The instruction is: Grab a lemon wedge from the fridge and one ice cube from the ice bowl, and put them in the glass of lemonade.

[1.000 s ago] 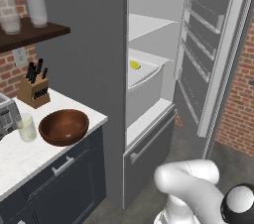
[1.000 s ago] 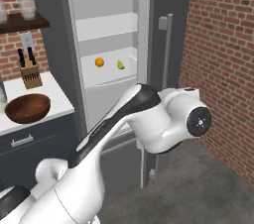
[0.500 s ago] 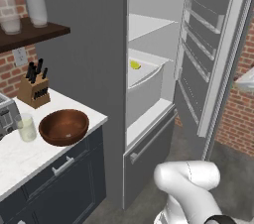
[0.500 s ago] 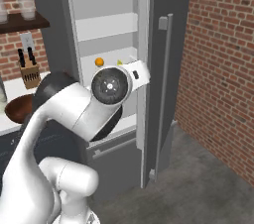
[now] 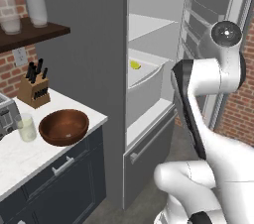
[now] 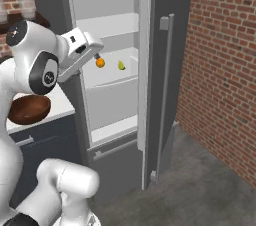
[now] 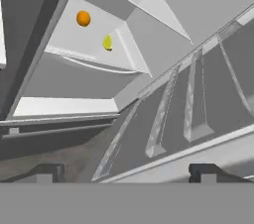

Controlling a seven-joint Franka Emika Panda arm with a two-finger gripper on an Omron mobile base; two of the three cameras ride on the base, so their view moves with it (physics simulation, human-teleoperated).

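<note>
We see the arm has swung up fast: a second ago it lay low across the base, now its wrist is raised in front of the open fridge (image 6: pixel 107 35), hand aimed at the shelf. The gripper (image 7: pixel 124 171) is spread wide and empty, both tips apart at the bottom of the hand view. We read this as the start of the reach for the wedge; nothing picked yet.

The wedge (image 7: pixel 107 43) lies on the fridge's middle shelf, just beside an orange (image 7: pixel 83 18), apart from it; the hand is well short of both.

The white counter (image 5: pixel 30 148) left of the fridge carries the bowl (image 5: pixel 63 126) and, near it, the glass (image 5: pixel 27 128); we can't make out ice inside the bowl. A knife block (image 5: pixel 34 88) stands at the back by the brick wall, a toaster (image 5: pixel 6 114) at the edge, and tall glasses (image 5: pixel 35 4) on the shelf above. Grey floor, brick on the right.
</note>
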